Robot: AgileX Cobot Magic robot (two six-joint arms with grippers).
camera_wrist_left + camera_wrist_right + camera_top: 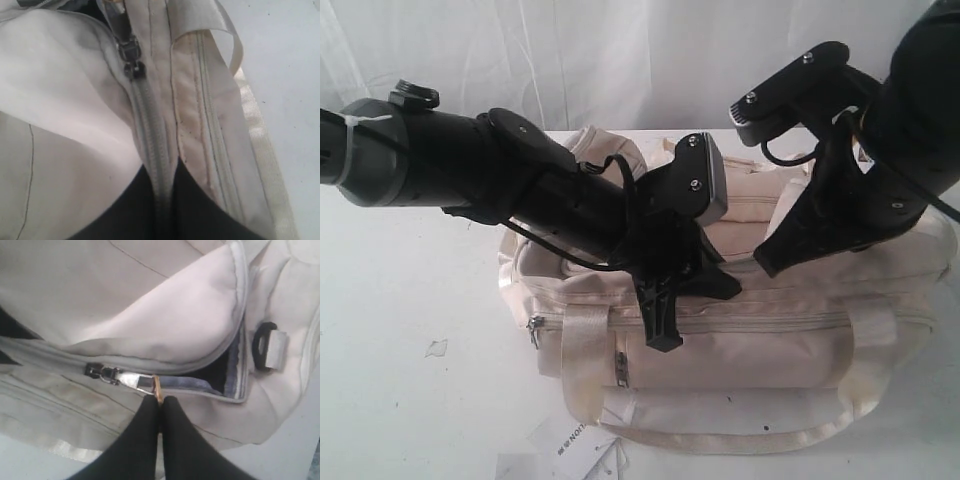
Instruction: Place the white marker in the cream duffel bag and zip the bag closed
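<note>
The cream duffel bag (770,350) lies across the white table. Its top zipper is partly closed, and black lining (216,371) shows in the gap at one end. My left gripper (161,172) is shut, pinching the closed grey zipper seam (150,130) some way behind the slider (134,67). On the bag's top in the exterior view sits this left gripper (660,320). My right gripper (160,401) is shut on the thin tan pull tab (157,386) hanging from the zipper slider (98,372). It sits over the bag's right half (770,262). The white marker is out of view.
White paper tags (570,442) lie on the table in front of the bag, beside a shiny strap handle (720,437). A small scrap (437,347) lies to the left. A black end clip (262,345) sits at the bag's end. A white curtain hangs behind.
</note>
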